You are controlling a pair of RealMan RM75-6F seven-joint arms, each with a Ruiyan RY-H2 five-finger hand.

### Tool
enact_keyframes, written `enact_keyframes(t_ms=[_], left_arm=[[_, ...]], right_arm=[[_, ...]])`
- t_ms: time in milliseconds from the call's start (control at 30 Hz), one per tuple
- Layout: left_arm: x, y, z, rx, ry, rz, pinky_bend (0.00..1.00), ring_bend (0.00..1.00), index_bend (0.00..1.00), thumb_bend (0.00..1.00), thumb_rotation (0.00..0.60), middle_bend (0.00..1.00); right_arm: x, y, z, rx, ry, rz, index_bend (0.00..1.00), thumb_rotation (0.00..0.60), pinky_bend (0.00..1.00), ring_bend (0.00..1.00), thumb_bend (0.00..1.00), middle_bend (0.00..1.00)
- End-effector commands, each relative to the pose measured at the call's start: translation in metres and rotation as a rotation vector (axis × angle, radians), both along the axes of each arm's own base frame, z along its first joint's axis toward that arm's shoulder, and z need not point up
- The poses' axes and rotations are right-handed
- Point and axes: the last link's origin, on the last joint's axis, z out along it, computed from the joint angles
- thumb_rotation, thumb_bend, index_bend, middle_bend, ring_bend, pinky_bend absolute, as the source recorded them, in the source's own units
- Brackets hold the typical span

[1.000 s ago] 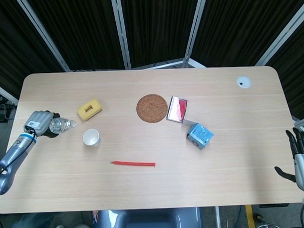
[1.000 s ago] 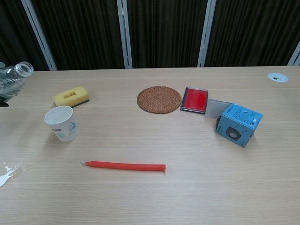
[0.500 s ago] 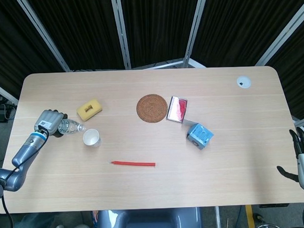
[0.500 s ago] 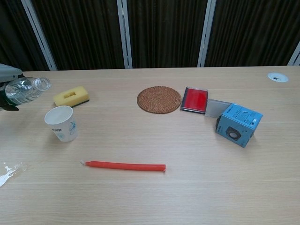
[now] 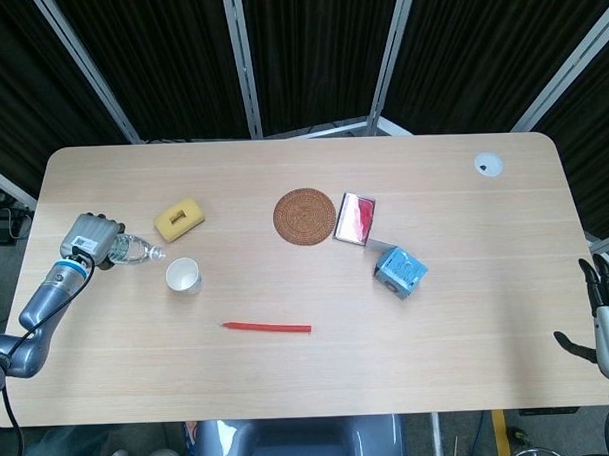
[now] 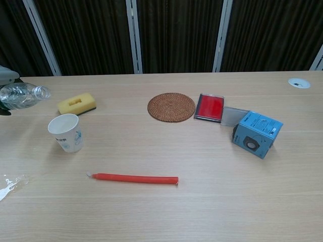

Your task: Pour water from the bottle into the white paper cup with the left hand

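Note:
My left hand (image 5: 93,235) grips a clear plastic bottle (image 5: 135,253) near the table's left edge. The bottle (image 6: 24,95) lies nearly level in the air, its open neck pointing right toward the white paper cup (image 5: 183,275). The cup (image 6: 66,132) stands upright on the table, below and right of the bottle's mouth, apart from it. In the chest view only a sliver of the left hand (image 6: 6,75) shows at the left frame edge. My right hand (image 5: 606,313) hangs open off the table's right edge, fingers spread.
A yellow sponge (image 5: 179,218) lies behind the cup. A red stick (image 5: 267,328) lies in front of it. A woven coaster (image 5: 305,216), red case (image 5: 355,218) and blue box (image 5: 400,272) sit mid-table. A wet patch (image 6: 11,184) marks the near left.
The left hand carried the bottle right toward the cup and tipped it closer to level, then drew back slightly left and upward. The right hand stayed nearly still at the frame edge.

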Motion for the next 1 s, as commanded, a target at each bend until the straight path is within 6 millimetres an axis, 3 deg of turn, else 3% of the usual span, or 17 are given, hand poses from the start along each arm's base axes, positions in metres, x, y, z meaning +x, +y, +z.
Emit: enact_keyframes(t_ms=[33,1000], left_arm=[[-0.0013,-0.0018,-0.0008,-0.002,0.014,-0.001,0.37,0.33,0.72,0.55,0.600,0.56],[-0.0001,-0.0050,0.0002,0.007,0.178,-0.093,0.37,0.33,0.72,0.56,0.600,0.56]], right_arm=[[0.0001,0.0004,0.0001,-0.001,0.000,0.000,0.00,0.600,0.00,0.00,0.00,0.00],[-0.0007,0.0005,0.0008,-0.002,0.000,-0.003,0.00,0.600,0.00,0.00,0.00,0.00]])
